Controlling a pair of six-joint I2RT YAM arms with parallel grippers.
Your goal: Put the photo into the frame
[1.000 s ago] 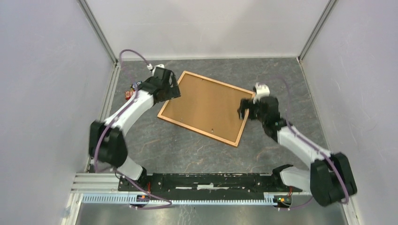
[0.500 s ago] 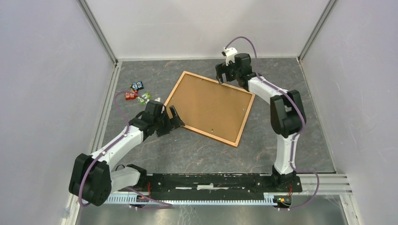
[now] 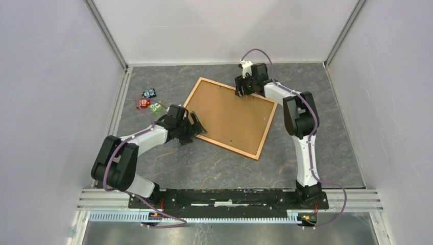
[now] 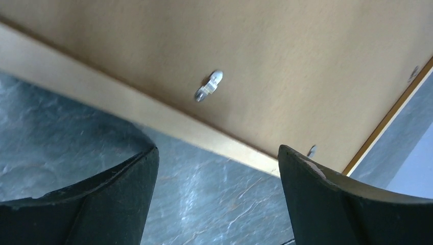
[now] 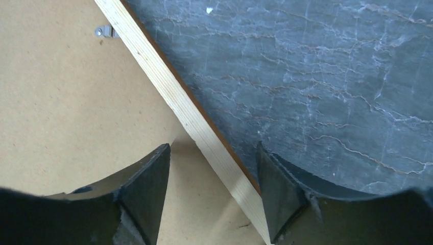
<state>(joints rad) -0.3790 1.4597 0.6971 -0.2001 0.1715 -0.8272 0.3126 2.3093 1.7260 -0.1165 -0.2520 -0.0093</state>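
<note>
Here, the frame (image 3: 228, 116) is laid back-up on the table (image 3: 204, 163). Its near-left edge is faced by the spread-open left gripper (image 3: 198, 126); its far rail is straddled, ungripped, by the parted right gripper (image 3: 242, 90).

Bench (image 3: 204, 163): dark grey, stone-patterned with pale veins | Small objects: blue item (image 3: 149, 93), red item (image 3: 142, 103), green item (image 3: 156, 107), clustered near the bench's left edge, too small to identify | Walls (image 3: 224, 30): plain white panels | Rail (image 3: 214, 217): ribbed metal along the near edge
</note>
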